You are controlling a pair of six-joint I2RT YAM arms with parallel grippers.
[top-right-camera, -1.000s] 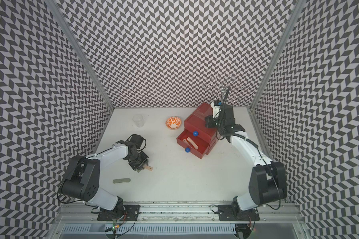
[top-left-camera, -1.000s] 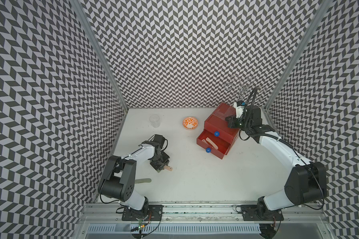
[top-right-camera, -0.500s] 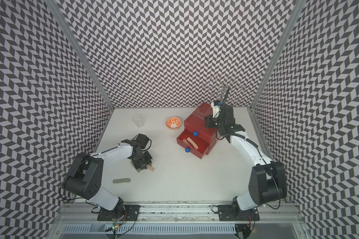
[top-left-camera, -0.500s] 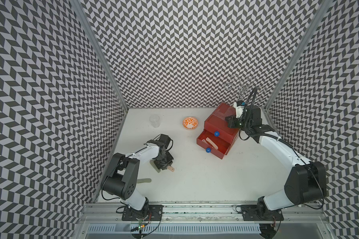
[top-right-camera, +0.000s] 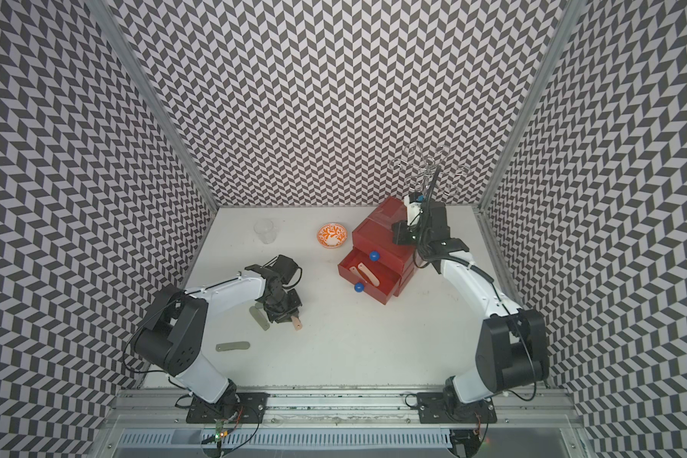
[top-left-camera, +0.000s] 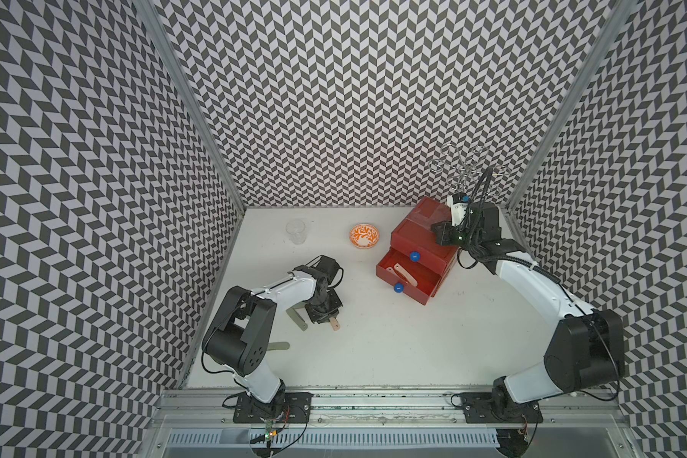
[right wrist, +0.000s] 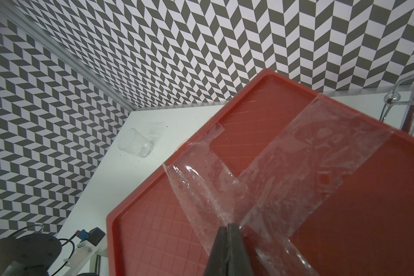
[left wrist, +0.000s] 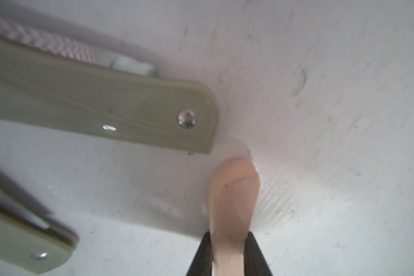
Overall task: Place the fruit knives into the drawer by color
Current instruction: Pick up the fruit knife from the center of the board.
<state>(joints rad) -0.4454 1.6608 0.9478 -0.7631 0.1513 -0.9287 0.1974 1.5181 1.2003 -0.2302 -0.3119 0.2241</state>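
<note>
Top views, both: logged the red drawer chest (top-left-camera: 415, 238) toward the back of the table (top-left-camera: 373, 357), one drawer pulled out, peach knives (top-left-camera: 407, 274) lying inside. Noted right gripper (top-left-camera: 440, 237) at the chest's top. Spotted left gripper (top-left-camera: 327, 319) well apart from the chest, on its knob side, pinching a peach knife (top-left-camera: 335, 325). Marked a grey-green knife (top-left-camera: 297, 319) just beside that gripper, on the side away from the chest. Second grey-green knife (top-left-camera: 277, 347) farther from the chest again. Orange bowl (top-left-camera: 365, 236) just beside the chest; clear glass (top-left-camera: 296, 231) beyond the bowl.

Left wrist: caught left gripper (left wrist: 228, 255) clamped on one end of the peach knife (left wrist: 234, 198), a black finger (left wrist: 201, 258) pressed to each edge. Grey-green knife (left wrist: 105, 107) near the peach tip, not touching.

Right wrist: found right gripper (right wrist: 228, 239) pressed together, nothing between its fingers, tips at the chest's top over clear tape (right wrist: 308, 167). Cannot tell whether touching. Glass (right wrist: 135, 143) past the chest's edge.
</note>
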